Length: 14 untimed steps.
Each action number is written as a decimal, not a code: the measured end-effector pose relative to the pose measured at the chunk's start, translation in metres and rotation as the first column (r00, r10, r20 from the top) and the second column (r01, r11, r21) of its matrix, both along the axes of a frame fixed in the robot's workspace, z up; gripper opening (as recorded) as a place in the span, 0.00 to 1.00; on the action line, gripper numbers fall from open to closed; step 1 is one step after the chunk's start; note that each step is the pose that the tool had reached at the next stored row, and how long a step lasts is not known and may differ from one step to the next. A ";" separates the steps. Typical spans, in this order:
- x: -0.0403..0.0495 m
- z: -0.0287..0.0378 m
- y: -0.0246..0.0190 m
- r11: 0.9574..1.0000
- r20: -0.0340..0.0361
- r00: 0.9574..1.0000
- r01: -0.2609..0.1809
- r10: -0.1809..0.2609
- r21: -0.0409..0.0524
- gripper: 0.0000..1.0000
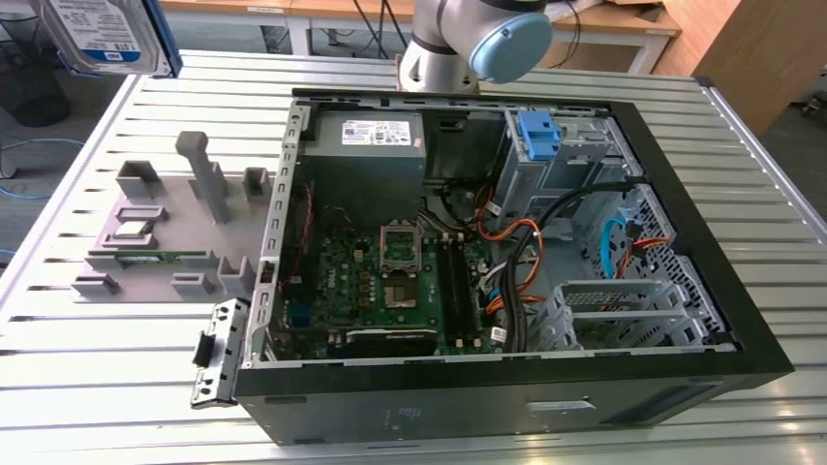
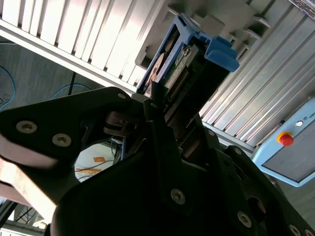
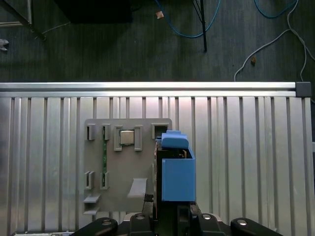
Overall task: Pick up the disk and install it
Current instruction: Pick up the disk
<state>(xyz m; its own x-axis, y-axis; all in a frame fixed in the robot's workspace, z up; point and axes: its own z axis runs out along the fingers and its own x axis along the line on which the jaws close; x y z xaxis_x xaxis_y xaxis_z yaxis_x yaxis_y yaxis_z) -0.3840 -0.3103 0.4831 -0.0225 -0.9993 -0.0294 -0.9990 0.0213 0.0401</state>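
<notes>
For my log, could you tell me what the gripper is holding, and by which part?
The gripper holds the disk by its end opposite the blue tab.

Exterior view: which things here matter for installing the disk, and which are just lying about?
Job in hand:
- disk, gripped in the claw
- open case

Lying about:
- grey holder with small parts in its slots
- metal strip by the case's corner
</notes>
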 end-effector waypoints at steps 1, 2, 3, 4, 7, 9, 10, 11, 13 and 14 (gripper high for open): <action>0.0012 0.0000 0.0000 1.000 0.000 1.000 0.000 0.000 0.000 0.35; 0.0021 0.0000 0.0000 1.000 0.000 1.000 0.000 0.000 0.000 0.35; 0.0025 0.0000 0.0000 1.000 0.000 1.000 0.000 0.000 0.000 0.35; 0.0026 0.0001 0.0001 1.000 0.000 1.000 0.000 0.000 0.000 0.35; 0.0028 0.0011 0.0000 1.000 0.000 1.000 0.000 0.000 0.001 0.35; 0.0029 0.0030 0.0000 1.000 0.000 1.000 0.000 0.000 0.001 0.35; 0.0029 0.0041 0.0000 1.000 0.000 1.000 0.000 0.000 0.001 0.35; 0.0029 0.0053 0.0000 1.000 0.000 1.000 0.000 0.000 0.001 0.35; 0.0029 0.0078 0.0000 1.000 0.000 1.000 0.000 0.000 0.001 0.35; 0.0029 0.0085 0.0000 1.000 0.000 1.000 0.000 0.000 0.001 0.35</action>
